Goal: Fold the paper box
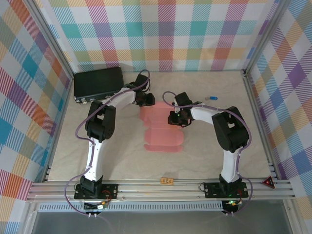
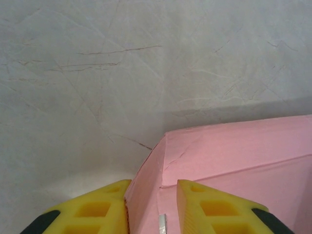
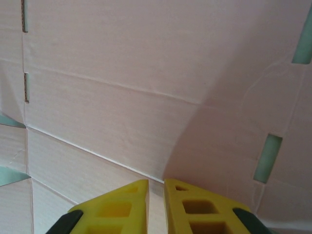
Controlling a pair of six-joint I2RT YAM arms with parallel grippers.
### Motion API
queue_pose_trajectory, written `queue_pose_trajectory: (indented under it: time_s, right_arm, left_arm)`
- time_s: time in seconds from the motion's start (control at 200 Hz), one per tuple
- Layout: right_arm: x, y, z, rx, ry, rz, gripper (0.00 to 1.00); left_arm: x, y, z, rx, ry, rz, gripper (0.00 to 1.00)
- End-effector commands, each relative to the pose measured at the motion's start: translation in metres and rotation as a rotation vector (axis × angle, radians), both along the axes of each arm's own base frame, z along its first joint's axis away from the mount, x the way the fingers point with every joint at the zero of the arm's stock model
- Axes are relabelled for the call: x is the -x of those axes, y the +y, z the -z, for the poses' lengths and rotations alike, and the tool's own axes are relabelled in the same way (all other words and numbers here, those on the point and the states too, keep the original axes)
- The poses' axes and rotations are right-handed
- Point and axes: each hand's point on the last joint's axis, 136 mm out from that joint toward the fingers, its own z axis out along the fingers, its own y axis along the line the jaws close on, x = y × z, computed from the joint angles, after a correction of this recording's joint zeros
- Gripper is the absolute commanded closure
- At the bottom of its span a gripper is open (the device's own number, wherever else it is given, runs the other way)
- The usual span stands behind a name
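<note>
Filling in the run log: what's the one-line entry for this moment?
box: mostly flat, mid-table | left gripper: jaws apart, astride its raised edge | right gripper: near shut, over its flat card

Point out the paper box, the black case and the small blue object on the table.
paper box (image 1: 159,131): top external view, on the middle panel of the pink card.
black case (image 1: 97,83): top external view, on the centre of its top face.
small blue object (image 1: 212,98): top external view, on its middle.

Table (image 1: 204,156): pale, creased surface.
Centre: paper box (image 1: 161,134), a salmon-pink cut-out lying mostly flat.
Far left corner: black case (image 1: 97,83).
Towards the far right corner: small blue object (image 1: 211,98).
Near edge, middle: small orange tag (image 1: 167,181).
</note>
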Motion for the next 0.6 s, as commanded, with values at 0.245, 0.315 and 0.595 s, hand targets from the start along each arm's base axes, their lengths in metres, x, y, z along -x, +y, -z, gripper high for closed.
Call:
queue_pose_trajectory:
  time_s: [0.245,0.315,0.595]
  right_arm:
    - [0.015,-0.007,0.031,0.074,0.097,0.003,0.83]
    - [0.016,-0.006,0.032,0.077,0.104,0.001,0.84]
    - [0.018,-0.005,0.038,0.087,0.121,-0.009,0.84]
  left_arm:
    - [0.003,-0.021,-0.025,0.032,-0.068,0.085,0.70]
    - [0.003,-0.024,-0.024,0.027,-0.069,0.091,0.70]
    - [0.003,-0.027,-0.021,-0.022,-0.077,0.111,0.69]
